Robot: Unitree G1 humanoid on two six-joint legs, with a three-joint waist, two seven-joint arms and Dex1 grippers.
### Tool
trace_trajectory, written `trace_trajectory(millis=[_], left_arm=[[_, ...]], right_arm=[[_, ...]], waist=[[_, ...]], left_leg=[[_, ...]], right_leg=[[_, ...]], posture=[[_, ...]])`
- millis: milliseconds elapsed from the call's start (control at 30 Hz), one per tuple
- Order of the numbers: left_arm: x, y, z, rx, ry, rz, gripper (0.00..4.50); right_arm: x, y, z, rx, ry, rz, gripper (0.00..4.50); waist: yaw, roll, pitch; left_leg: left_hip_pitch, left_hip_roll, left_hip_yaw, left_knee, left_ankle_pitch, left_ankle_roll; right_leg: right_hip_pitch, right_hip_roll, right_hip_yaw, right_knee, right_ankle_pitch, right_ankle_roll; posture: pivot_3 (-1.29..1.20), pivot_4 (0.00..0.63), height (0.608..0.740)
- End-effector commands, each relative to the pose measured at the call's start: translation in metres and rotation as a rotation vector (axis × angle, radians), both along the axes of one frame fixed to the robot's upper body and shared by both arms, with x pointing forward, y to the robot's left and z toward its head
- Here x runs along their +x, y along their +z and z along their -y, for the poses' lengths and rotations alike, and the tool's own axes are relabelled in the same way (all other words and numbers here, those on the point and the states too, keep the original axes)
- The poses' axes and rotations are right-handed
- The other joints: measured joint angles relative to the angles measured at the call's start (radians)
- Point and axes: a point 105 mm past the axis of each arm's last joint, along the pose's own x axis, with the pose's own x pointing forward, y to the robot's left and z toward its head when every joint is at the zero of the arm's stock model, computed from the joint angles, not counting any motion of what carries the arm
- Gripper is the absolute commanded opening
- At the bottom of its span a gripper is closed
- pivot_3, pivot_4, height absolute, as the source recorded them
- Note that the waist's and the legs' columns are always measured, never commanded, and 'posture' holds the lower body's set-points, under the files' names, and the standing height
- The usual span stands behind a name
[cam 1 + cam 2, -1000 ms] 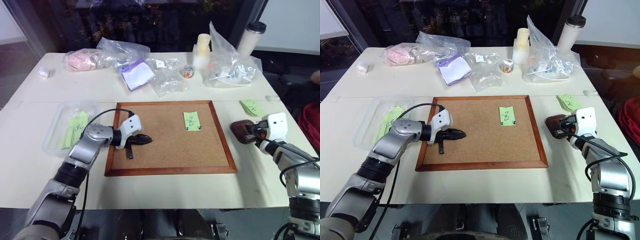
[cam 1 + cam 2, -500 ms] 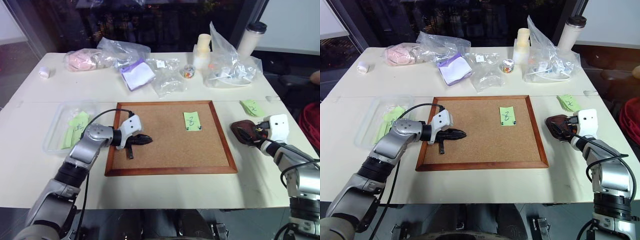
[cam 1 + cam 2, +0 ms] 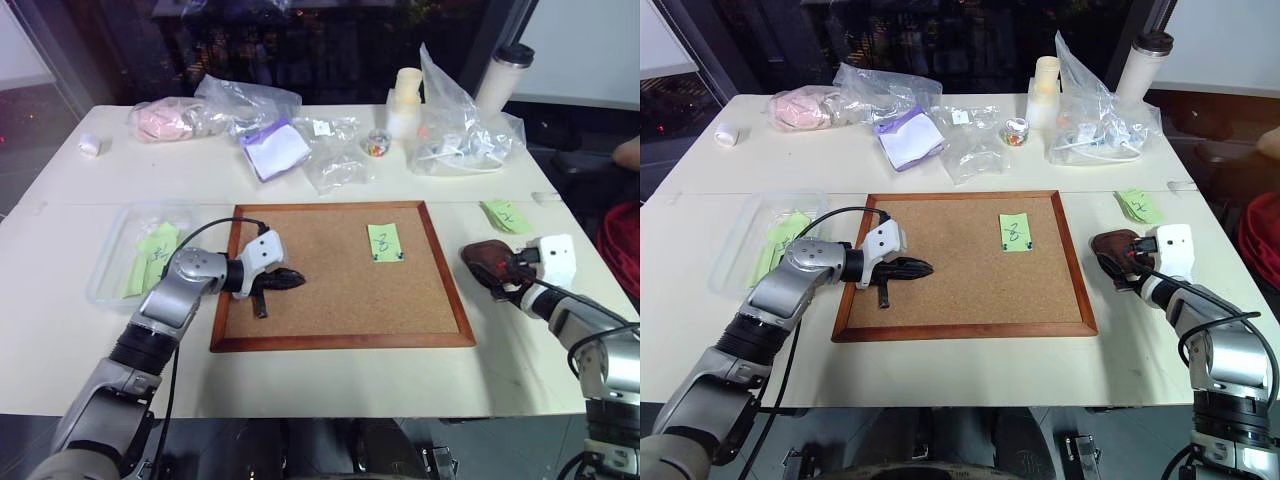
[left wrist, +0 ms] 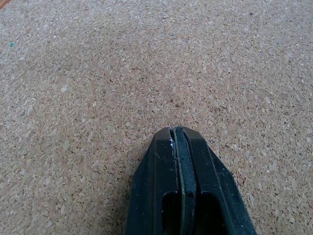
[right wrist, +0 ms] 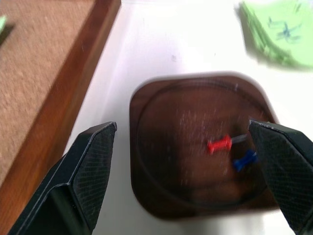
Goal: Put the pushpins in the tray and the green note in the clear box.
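The right gripper (image 5: 181,161) hangs with its jaws spread wide and empty over the tray (image 3: 487,262), which sits on the worktop (image 3: 330,385) just off the right edge of the cork board (image 3: 340,300); a red and a blue pushpin (image 5: 219,144) already lie in it. The green note (image 3: 383,241) marked "3" is on the cork board toward its far right part, with two small dark pins at its lower edge, so it lies to the left of the right gripper and near it. The left gripper (image 3: 288,280), jaws pressed shut on nothing, rests over the board's left part, farther from the note. The clear box (image 3: 120,250) lies beyond the board's left edge, on the left arm's side.
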Motion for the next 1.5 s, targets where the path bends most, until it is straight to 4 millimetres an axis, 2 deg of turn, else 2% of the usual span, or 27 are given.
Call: trace_trajectory(millis=[33,100,167,267,333,433,567,767,867,967,1100,1500], left_arm=[[-0.006,-0.026,-0.001,0.064,0.015,-0.071,0.00],[-0.006,-0.026,-0.002,0.067,0.012,-0.074,0.00],[-0.006,-0.026,-0.002,0.069,0.011,-0.074,0.00],[-0.006,-0.026,-0.003,0.071,0.012,-0.075,0.00],[-0.005,-0.026,-0.003,0.071,0.013,-0.074,0.00],[-0.006,-0.026,-0.003,0.072,0.013,-0.073,0.00],[-0.007,-0.026,-0.002,0.071,0.016,-0.074,0.00],[-0.010,-0.028,-0.005,0.075,0.021,-0.079,0.00],[-0.011,-0.028,-0.005,0.076,0.023,-0.080,0.00],[-0.011,-0.028,-0.004,0.074,0.024,-0.078,0.00],[-0.010,-0.027,-0.002,0.071,0.022,-0.076,0.00],[-0.010,-0.027,0.000,0.067,0.012,-0.078,0.00]], right_arm=[[0.004,0.044,-0.019,-0.058,0.091,0.202,4.38],[0.006,0.050,-0.032,-0.036,0.127,0.242,4.38],[0.007,0.048,-0.053,0.019,0.189,0.241,4.38],[0.006,0.038,-0.079,0.061,0.275,0.205,4.38],[0.007,0.025,-0.102,0.093,0.347,0.170,4.38],[0.014,0.006,-0.125,0.106,0.400,0.128,4.38],[0.020,-0.007,-0.133,0.096,0.420,0.112,4.38],[0.025,-0.016,-0.137,0.095,0.433,0.098,4.38],[0.026,-0.017,-0.136,0.095,0.430,0.098,3.53],[0.026,-0.019,-0.133,0.094,0.420,0.096,2.16],[0.023,-0.026,-0.126,0.071,0.397,0.077,0.05],[0.024,-0.024,-0.115,0.017,0.340,0.103,0.02]], waist=[[0.000,0.000,0.000],[0.000,0.000,0.000],[-0.001,0.000,0.000],[0.000,0.000,0.000],[0.000,0.000,0.000],[-0.002,0.000,0.000],[0.002,0.000,0.000],[-0.003,0.000,0.000],[-0.003,0.000,0.000],[-0.003,0.000,0.000],[-0.003,0.000,0.000],[0.001,0.000,0.000]], left_leg=[[0.000,0.000,0.000,0.000,0.000,0.000],[0.000,0.000,0.000,0.000,0.000,0.000],[0.000,0.000,0.000,0.000,0.000,0.000],[0.000,0.000,-0.001,0.000,0.000,0.000],[0.000,0.000,-0.001,0.000,0.000,0.000],[0.000,0.000,-0.001,0.000,0.000,0.000],[0.000,0.000,-0.001,0.000,0.000,0.000],[-0.001,0.000,0.000,0.000,0.000,0.000],[-0.001,0.000,-0.001,0.000,0.000,0.000],[-0.001,0.000,0.000,-0.001,0.000,0.000],[0.000,0.000,-0.001,-0.001,0.000,0.000],[-0.001,0.000,0.000,-0.001,0.000,0.000]], right_leg=[[0.000,0.000,0.000,0.000,0.000,0.000],[0.000,0.000,0.000,0.000,0.000,0.000],[0.000,0.000,0.000,0.000,0.000,0.000],[0.000,0.000,0.000,0.000,0.000,0.000],[0.000,0.000,0.000,0.000,0.000,0.000],[0.000,0.000,0.000,0.000,0.000,-0.001],[0.000,0.000,0.000,-0.001,0.000,-0.001],[0.000,0.000,0.000,-0.002,0.000,0.000],[0.000,0.000,0.000,-0.002,0.000,0.000],[0.000,0.000,0.000,-0.002,0.000,0.000],[0.000,0.000,0.000,-0.002,0.000,0.000],[0.001,-0.001,-0.001,-0.003,0.000,0.000]], posture=[[0.00,0.150,0.734],[0.00,0.150,0.734],[0.00,0.150,0.734],[0.00,0.150,0.734],[0.00,0.150,0.734],[0.00,0.150,0.734],[0.00,0.150,0.734],[0.00,0.150,0.734],[0.00,0.150,0.734],[0.00,0.150,0.734],[0.00,0.150,0.734],[0.00,0.150,0.734]])
